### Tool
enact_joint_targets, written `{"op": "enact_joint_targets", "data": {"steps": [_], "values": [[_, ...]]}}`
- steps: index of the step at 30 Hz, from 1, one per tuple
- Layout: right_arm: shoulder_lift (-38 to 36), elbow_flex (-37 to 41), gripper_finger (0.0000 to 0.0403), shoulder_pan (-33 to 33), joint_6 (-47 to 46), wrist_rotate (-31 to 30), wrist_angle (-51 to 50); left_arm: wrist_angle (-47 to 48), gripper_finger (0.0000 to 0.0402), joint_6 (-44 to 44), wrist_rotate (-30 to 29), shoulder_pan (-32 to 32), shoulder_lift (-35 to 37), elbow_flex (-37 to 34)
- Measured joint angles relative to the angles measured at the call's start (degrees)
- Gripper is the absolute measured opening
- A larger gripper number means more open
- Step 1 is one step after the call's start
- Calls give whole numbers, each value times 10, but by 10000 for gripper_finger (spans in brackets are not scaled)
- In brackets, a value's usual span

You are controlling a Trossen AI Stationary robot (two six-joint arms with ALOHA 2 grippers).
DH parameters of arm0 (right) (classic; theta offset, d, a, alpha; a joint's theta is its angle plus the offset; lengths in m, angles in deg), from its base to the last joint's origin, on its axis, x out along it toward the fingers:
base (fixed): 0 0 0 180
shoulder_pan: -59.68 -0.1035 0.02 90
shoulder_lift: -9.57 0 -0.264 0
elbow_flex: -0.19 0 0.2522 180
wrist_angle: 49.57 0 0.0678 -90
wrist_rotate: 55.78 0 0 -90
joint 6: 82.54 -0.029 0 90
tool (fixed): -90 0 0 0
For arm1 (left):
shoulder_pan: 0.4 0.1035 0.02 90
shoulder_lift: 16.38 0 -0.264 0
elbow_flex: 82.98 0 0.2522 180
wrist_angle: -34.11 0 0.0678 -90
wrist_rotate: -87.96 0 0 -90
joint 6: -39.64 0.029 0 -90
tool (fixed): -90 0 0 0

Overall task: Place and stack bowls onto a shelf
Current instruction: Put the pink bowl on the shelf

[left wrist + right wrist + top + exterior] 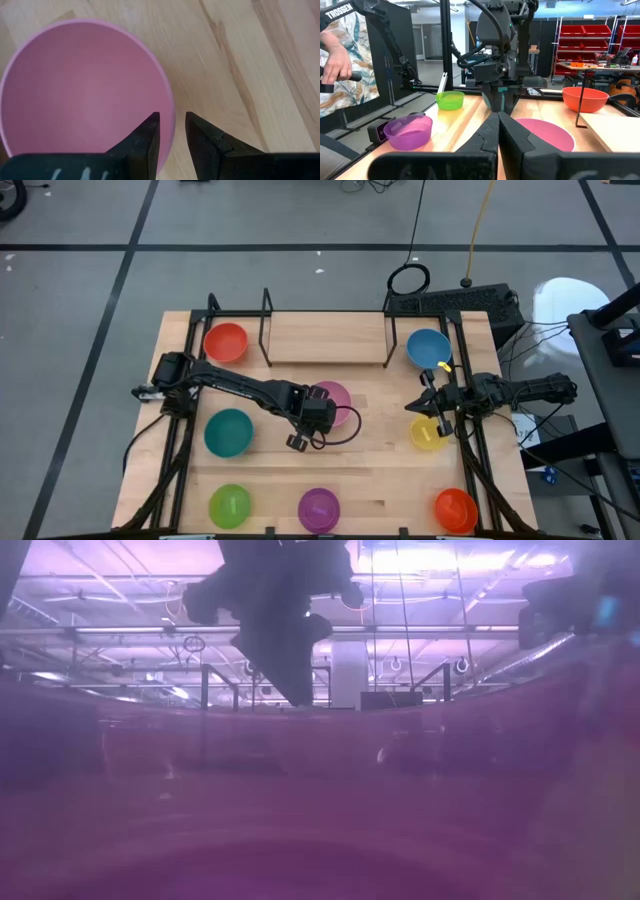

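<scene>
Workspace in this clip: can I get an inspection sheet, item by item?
Surface: pale wooden table.
Job's things: shelf holds no bowls; pink bowl, teal bowl, red bowl, blue bowl, yellow bowl, green bowl, purple bowl and orange-red bowl all on the table.
Clutter: nothing seen.
Grippers: left tool open, straddling the pink bowl's rim; right tool shut, holding nothing, over the table near the yellow bowl.
Cables: cable looping from the left wrist.
Surroundings: a person's hand beyond the table.

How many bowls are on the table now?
8: orange-red and blue beside the shelf; pink, teal, yellow mid-table; green, purple, red along the near edge.
</scene>
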Motion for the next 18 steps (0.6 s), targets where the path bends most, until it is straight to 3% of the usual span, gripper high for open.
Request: {"op": "enact_joint_targets", "data": {"steps": [18], "values": [[1, 0, 0, 0, 0, 0, 0, -26, 99, -27, -2, 7, -50, 0]]}}
